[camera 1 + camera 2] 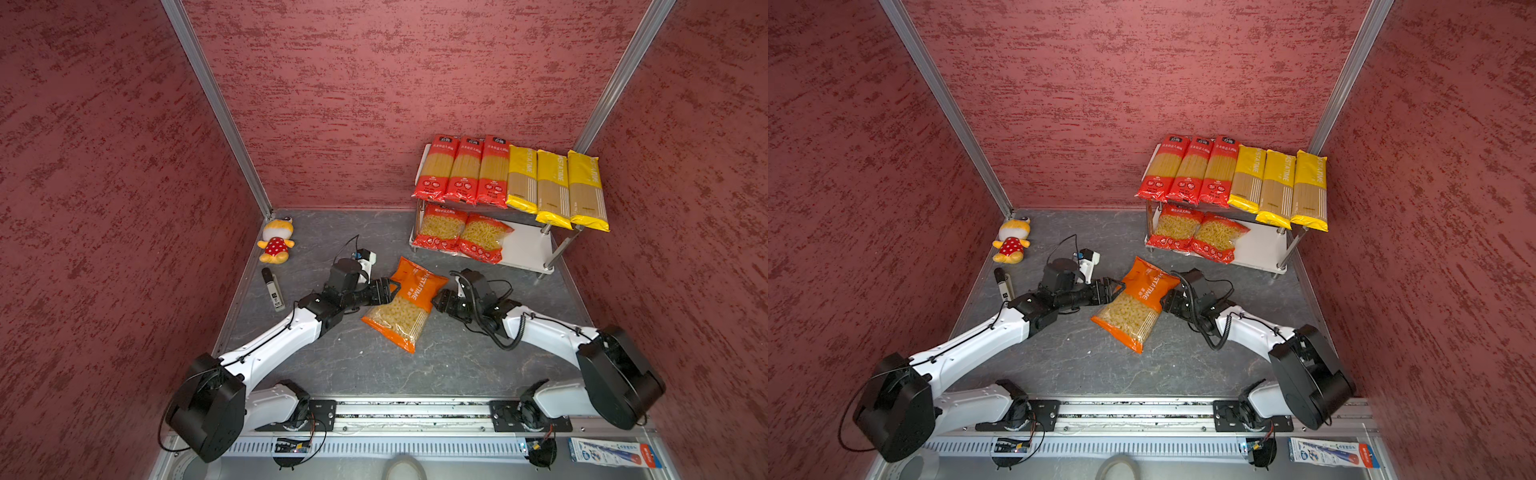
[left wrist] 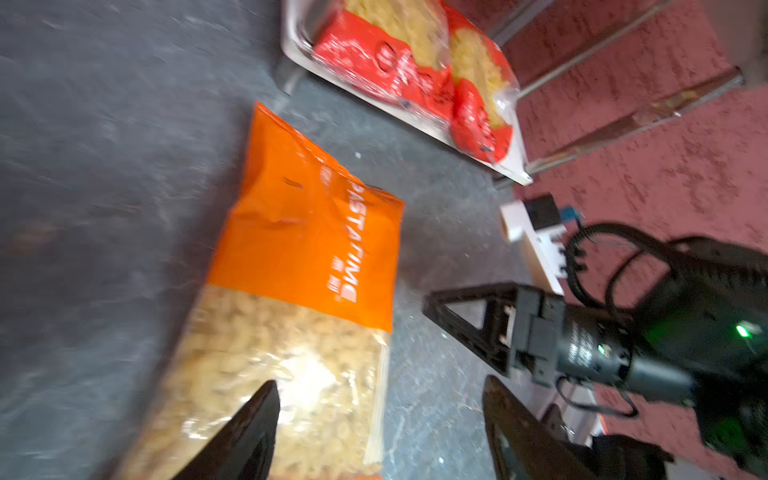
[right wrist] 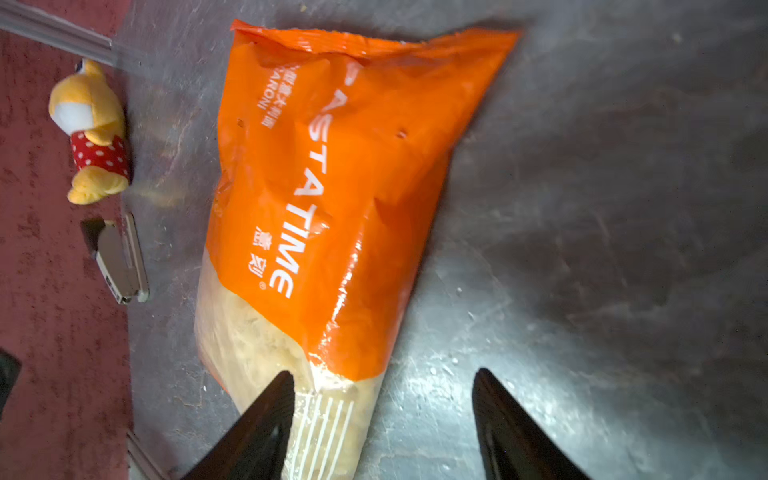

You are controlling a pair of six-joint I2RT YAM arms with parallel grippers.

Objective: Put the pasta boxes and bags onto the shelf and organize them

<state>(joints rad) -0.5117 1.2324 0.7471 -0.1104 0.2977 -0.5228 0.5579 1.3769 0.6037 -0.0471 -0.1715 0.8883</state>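
Six long bags are lying side by side on the top board of the shelf (image 1: pixel 528 247). Three red spaghetti bags (image 1: pixel 463 170) are filling the left half in both top views, and three yellow PASTATIME bags (image 1: pixel 552 187) are filling the right half, their near ends hanging over the front edge. On the lower board, two short red curly-pasta bags (image 1: pixel 461 237) are sitting together at the left end, leaving the right part showing bare white.

One wide orange bag (image 1: pixel 409 303) is lying flat on the grey table (image 1: pixel 374 365), in front of the shelf and apart from it. Its orange end is pointing toward the shelf, and its clear end is showing short elbow pasta inside.

Flanking it, the left gripper (image 1: pixel 392 291) is hovering at the bag's left edge with its jaws spread wide. In the left wrist view one finger (image 2: pixel 249 432) is overlapping the clear part, clamping nothing. Opposite, the right gripper (image 1: pixel 435 300) is standing at the right edge, equally spread and holding nothing. Whether either is touching the plastic I cannot tell.

A plush toy (image 1: pixel 274 245) is lying near the table's far left corner.
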